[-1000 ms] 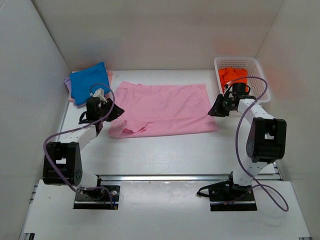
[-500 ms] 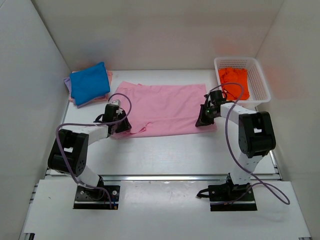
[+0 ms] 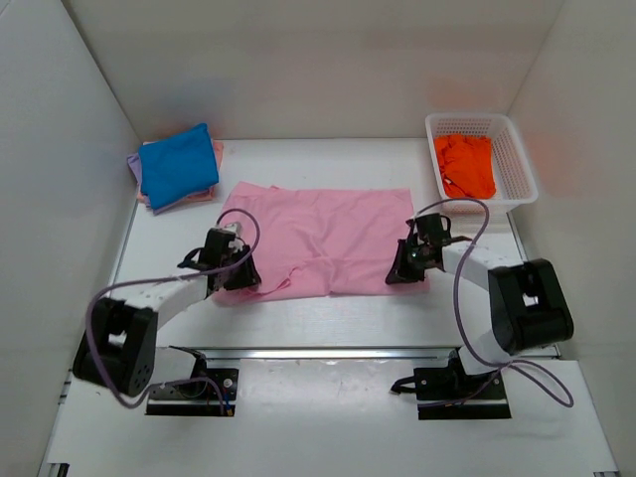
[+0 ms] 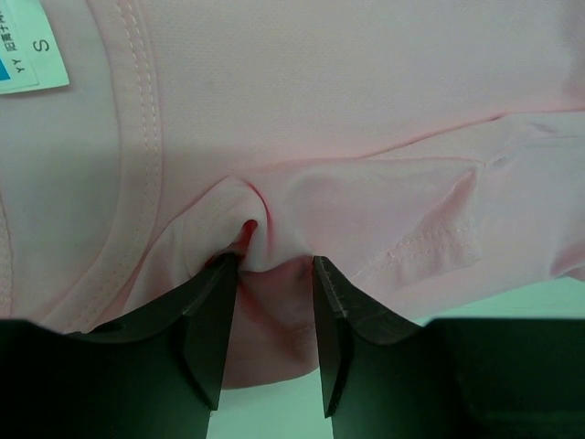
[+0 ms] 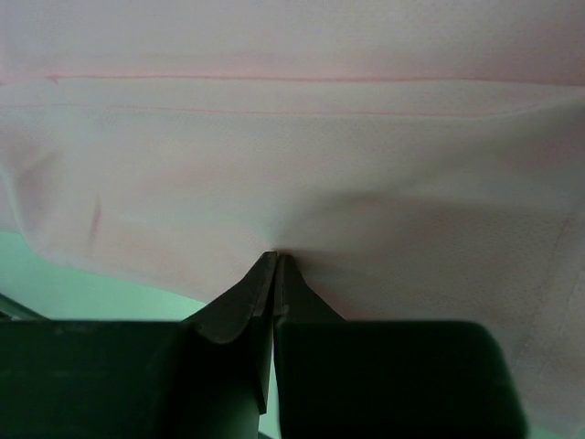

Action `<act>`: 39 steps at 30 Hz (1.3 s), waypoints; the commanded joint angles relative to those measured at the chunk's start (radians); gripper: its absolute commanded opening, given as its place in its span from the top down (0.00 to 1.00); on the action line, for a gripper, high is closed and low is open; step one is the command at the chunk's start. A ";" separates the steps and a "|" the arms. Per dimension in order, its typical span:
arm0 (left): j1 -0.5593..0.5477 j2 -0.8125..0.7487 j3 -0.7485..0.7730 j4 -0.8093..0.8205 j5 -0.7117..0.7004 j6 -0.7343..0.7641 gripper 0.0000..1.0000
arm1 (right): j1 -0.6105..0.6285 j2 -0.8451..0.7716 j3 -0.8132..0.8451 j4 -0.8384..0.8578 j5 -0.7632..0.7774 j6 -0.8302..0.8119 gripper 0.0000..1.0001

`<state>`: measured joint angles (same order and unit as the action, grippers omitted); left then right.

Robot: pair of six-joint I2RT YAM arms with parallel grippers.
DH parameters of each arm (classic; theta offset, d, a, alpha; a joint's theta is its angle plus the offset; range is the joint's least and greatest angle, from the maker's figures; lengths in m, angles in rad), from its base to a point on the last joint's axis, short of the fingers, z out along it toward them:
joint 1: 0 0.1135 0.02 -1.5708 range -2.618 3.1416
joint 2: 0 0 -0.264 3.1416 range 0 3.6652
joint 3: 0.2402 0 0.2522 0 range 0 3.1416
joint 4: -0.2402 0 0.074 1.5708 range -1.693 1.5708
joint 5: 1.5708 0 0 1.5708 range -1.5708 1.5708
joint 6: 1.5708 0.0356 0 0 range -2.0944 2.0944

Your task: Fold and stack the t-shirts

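Pink t-shirt (image 3: 318,234): spread mid-worktop (image 3: 328,318) | left hand (image 4: 271,274): fingers part open around a bunched fold beside the collar | right hand (image 5: 276,259): fingers pressed together on the shirt's near-right edge | blue t-shirt (image 3: 177,164): folded, far-left corner

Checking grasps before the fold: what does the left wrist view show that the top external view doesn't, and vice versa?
Left wrist only: a white size label marked S, fabric bunched between the left gripper's open fingers. Top external only: a white plastic lattice basket holding an orange t-shirt, a folded bright blue t-shirt, the right gripper. Both: the light pink t-shirt.
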<state>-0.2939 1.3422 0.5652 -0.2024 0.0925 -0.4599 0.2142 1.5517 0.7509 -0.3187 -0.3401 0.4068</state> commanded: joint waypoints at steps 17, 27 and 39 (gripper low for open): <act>0.130 -0.453 0.099 -0.082 0.056 0.079 0.49 | -0.038 -0.538 -0.016 -0.180 -0.025 0.012 0.72; 0.200 0.141 0.384 0.231 0.052 0.274 0.02 | -0.088 -0.259 0.159 -0.105 -0.069 -0.025 0.72; 0.230 0.563 0.694 0.229 0.130 0.273 0.01 | -0.081 -0.104 0.220 -0.066 -0.089 -0.025 0.82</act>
<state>-0.0544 1.8801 1.1786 0.0284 0.2115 -0.2230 0.1364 1.4414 0.9295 -0.4278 -0.4164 0.3943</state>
